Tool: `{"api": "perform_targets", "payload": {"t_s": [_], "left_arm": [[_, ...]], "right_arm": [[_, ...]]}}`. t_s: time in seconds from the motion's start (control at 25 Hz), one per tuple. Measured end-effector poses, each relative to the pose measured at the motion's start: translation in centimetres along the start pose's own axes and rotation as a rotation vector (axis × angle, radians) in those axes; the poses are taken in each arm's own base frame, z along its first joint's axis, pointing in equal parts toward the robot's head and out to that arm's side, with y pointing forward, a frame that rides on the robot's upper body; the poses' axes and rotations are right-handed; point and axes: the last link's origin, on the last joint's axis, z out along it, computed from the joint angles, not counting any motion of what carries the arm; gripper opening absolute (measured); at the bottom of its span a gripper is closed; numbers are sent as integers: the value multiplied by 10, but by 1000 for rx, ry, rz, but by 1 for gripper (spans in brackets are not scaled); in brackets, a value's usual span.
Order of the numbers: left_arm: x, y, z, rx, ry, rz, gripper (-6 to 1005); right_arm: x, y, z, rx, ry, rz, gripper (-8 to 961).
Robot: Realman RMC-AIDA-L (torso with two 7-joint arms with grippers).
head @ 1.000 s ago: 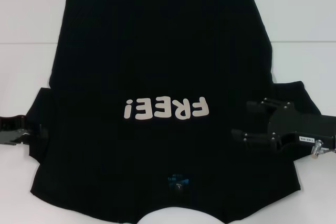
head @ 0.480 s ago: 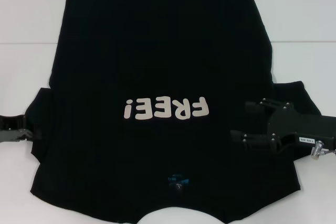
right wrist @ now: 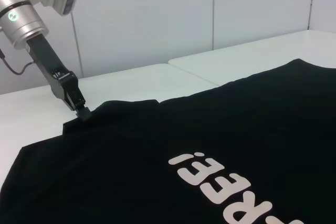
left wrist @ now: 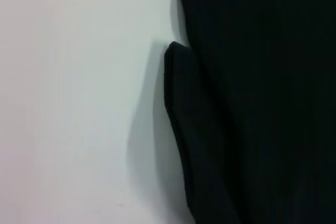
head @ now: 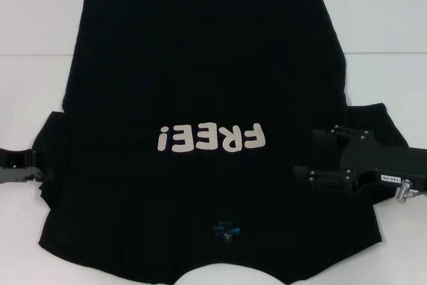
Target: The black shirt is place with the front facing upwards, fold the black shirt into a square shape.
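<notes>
The black shirt (head: 200, 85) lies spread flat on the white surface (head: 33, 18), front up, its white "FREE!" lettering (head: 212, 139) upside down from the head camera and the collar with the small blue neck label (head: 224, 229) at the near edge. Over on the robot's left, the left hand (head: 41, 175) sits low at the tip of the left sleeve (head: 57, 158); the far-off look from the right wrist camera has its fingertips down on the cloth edge there, and they look pinched together on the sleeve. The left wrist camera sees only a fold of black cloth against the bare surface. On the robot's right, the right hand (head: 313, 155) hovers over the shirt beside the right sleeve (head: 373, 121), its two black fingers (head: 327, 135) spread apart and pointing in toward the lettering, gripping nothing.
</notes>
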Motion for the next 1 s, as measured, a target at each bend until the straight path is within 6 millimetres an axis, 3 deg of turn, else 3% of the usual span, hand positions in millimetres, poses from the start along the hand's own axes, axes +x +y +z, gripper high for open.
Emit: {"api": "perform_targets", "payload": {"t_s": [1.0], "left_arm": [[6,-41,-44,41,151,-128,39]], "right_arm": [[1,-1,-1,11,0,5,911]]}}
